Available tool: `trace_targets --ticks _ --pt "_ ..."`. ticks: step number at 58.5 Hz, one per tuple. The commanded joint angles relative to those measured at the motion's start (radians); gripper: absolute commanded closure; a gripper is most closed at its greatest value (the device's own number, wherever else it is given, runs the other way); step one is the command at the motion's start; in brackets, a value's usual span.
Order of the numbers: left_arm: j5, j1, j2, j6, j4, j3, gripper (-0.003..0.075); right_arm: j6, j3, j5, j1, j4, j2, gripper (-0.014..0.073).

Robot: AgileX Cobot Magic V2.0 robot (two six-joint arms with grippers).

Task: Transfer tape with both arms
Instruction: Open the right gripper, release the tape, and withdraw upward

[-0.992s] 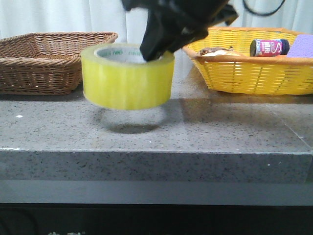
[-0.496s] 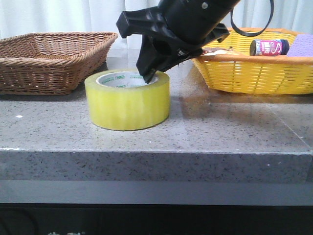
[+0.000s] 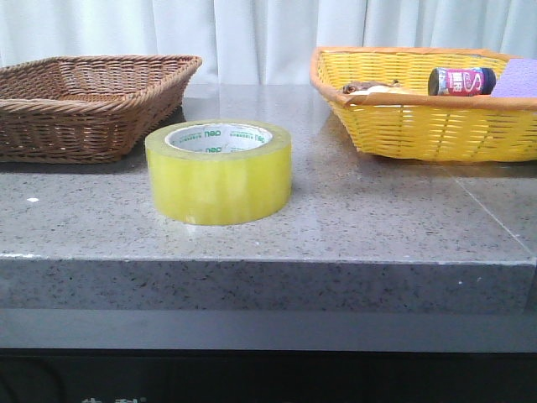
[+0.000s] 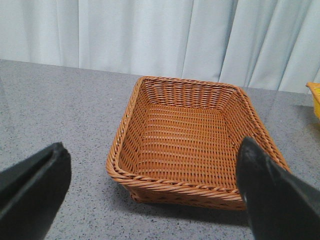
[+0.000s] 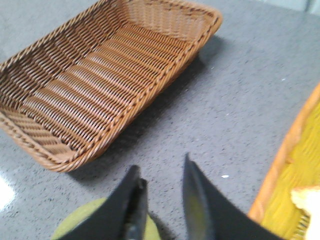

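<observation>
On the grey speckled stone tabletop, near its front edge, a wide roll of translucent yellow packing tape with a white core and green lettering sits flat on its side, hole upward, touched by nothing. In the front view neither arm appears.

The step in hand looks like the pickup by the right arm, the roll resting between the two baskets. A good approach would come from above, one finger inside the core and one outside the wall, closing squarely so the roll does not tip.

In the right wrist view, the black right gripper hangs above the roll, its dark fingers a little apart and holding nothing; a sliver of yellow tape shows just beneath them. In the left wrist view, the black left gripper is spread wide and empty, and the tape is not visible there.

Further back, a brown woven wicker basket stands left of the roll, and a yellow woven basket stands to the right, holding a small pink-labelled can.
</observation>
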Motion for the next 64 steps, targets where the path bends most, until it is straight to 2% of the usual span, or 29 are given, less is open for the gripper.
trace_targets --ticks 1,4,9,24,33,43,64 --pt "-0.078 0.002 0.010 -0.003 -0.002 -0.035 0.0062 -0.001 -0.033 -0.048 -0.026 -0.003 -0.053 0.0594" --pt "-0.078 0.002 0.010 -0.003 -0.002 -0.035 0.0062 -0.001 -0.033 -0.036 -0.043 -0.003 -0.073 0.0668" --pt "-0.078 0.002 0.010 -0.003 -0.002 -0.035 0.0062 -0.001 -0.033 -0.018 -0.086 -0.003 -0.107 0.0717" --pt "-0.078 0.002 0.010 -0.003 -0.002 -0.035 0.0062 -0.001 -0.012 0.139 -0.328 -0.015 -0.254 0.0714" --pt "-0.078 0.002 0.010 -0.003 -0.002 -0.035 0.0062 -0.001 0.106 0.123 -0.476 -0.036 -0.404 0.0714" --pt "-0.078 0.002 0.010 -0.003 -0.002 -0.035 0.0062 -0.001 0.308 0.033 -0.497 -0.074 -0.603 0.0714" --pt "-0.078 0.002 0.010 -0.003 -0.002 -0.035 0.0062 -0.001 0.683 -0.017 -0.493 -0.048 -1.115 0.0714"
